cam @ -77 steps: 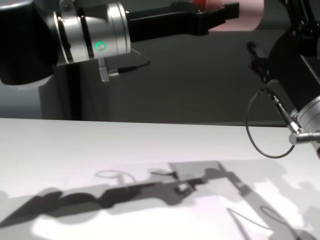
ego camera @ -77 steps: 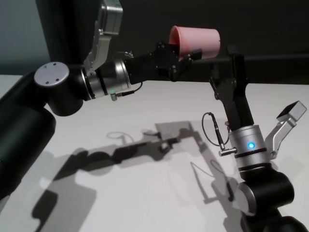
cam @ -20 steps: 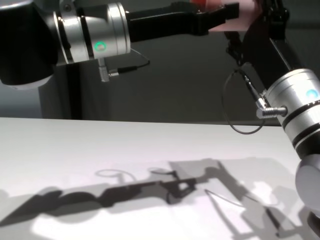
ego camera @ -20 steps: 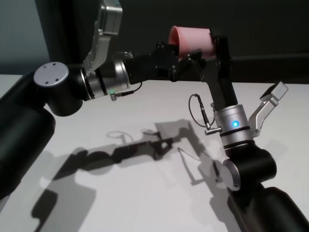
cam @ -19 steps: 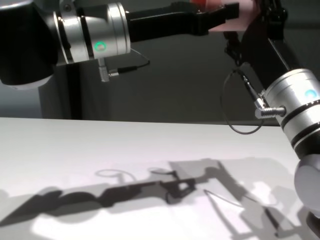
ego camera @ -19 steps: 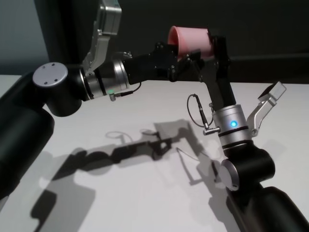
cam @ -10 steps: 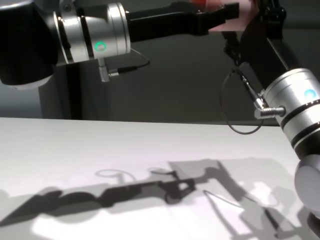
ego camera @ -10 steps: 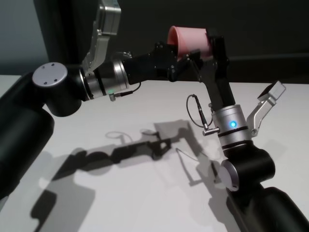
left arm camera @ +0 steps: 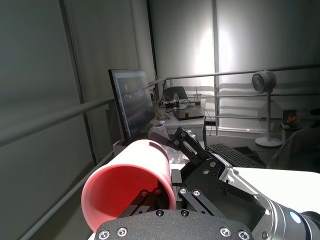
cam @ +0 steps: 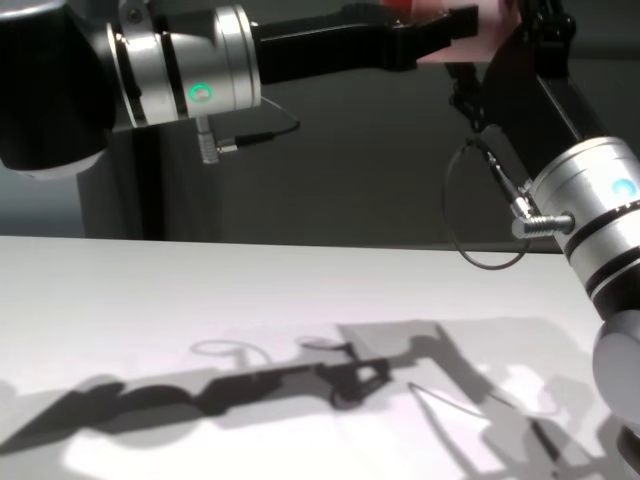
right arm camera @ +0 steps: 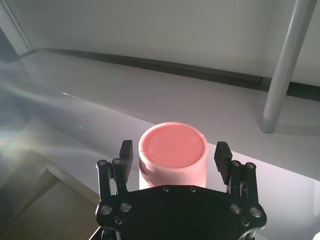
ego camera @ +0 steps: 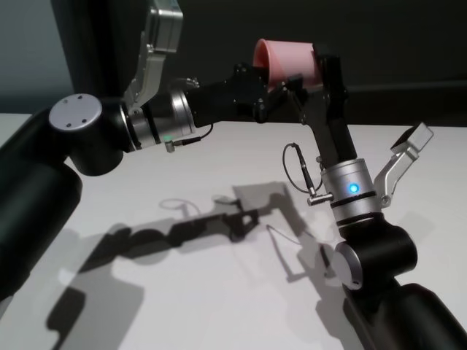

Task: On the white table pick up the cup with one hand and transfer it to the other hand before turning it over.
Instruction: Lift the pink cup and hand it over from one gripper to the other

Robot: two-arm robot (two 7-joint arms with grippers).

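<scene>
Since four seconds ago the right gripper has swung left up to the cup, which has stayed put.

Head view: the left gripper holds the cup on its side, high above the white worktop, jaws closed on it.

Left wrist view: the cup's open mouth faces the camera.

Right wrist view: the right gripper's jaws stand apart either side of the cup's base, seemingly without touching.

Chest view: the cup is at the top edge.
</scene>
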